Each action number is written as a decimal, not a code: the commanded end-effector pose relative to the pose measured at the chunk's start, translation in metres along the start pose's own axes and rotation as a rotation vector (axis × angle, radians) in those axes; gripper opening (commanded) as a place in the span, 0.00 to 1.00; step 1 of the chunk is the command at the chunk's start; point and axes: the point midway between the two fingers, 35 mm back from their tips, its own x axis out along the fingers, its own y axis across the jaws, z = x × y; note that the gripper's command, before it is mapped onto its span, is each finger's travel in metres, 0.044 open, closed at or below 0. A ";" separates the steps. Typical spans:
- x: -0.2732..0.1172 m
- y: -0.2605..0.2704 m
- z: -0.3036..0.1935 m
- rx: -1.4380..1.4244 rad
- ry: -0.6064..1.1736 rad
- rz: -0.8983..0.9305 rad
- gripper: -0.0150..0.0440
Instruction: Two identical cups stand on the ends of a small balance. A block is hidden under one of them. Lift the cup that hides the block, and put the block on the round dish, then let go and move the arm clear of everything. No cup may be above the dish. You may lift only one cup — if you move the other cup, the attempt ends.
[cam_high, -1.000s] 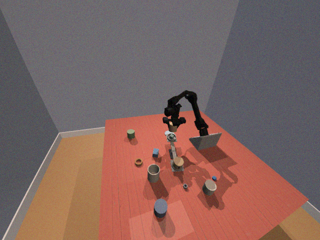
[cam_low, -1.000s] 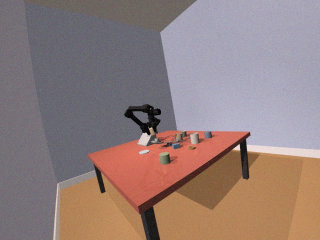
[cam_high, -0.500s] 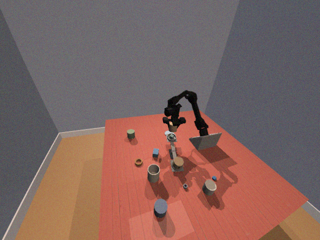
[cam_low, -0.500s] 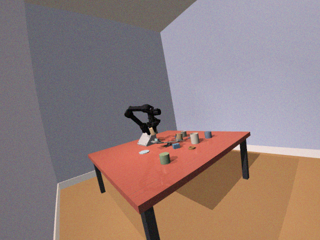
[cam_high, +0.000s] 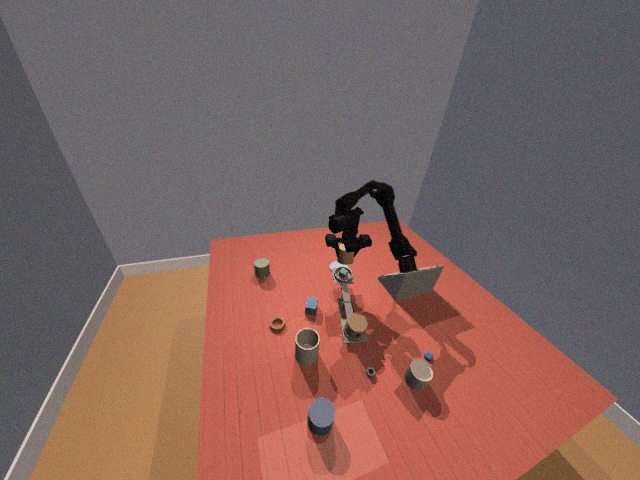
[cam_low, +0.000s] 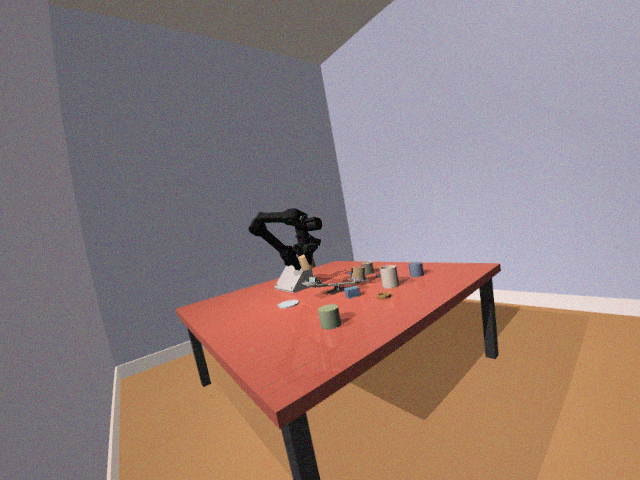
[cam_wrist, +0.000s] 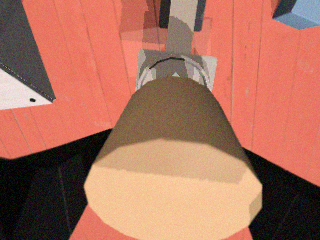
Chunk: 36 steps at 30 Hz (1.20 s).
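My gripper (cam_high: 345, 249) (cam_low: 305, 259) is shut on a tan cup (cam_high: 346, 256) (cam_low: 306, 264) (cam_wrist: 172, 195), raised and slightly tilted above the far end of the balance (cam_high: 346, 295) (cam_wrist: 180, 35). A small pale green block (cam_high: 343, 273) (cam_low: 312, 279) sits uncovered on that end; only its tip (cam_wrist: 176, 75) shows past the cup in the wrist view. The other tan cup (cam_high: 356, 324) (cam_low: 358, 272) stands on the near end. The pale round dish (cam_high: 334, 266) (cam_low: 288, 304) lies on the table beyond the far end, partly hidden in the top view.
A blue block (cam_high: 311, 305) (cam_low: 352, 292), a brown ring (cam_high: 277, 330) and a tall grey cup (cam_high: 307, 352) stand beside the balance. A green cylinder (cam_high: 262, 268) (cam_low: 329, 317) is farther off. A slanted panel (cam_high: 419, 284) is at the arm's base. A blue cylinder (cam_high: 321, 417) and grey cup (cam_high: 417, 376) stand nearer the camera.
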 end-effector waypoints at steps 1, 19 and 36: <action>0.000 0.000 0.000 -0.003 0.000 0.000 0.25; 0.026 0.005 -0.040 0.014 -0.053 0.027 0.25; 0.069 0.042 -0.118 0.117 -0.099 0.027 0.25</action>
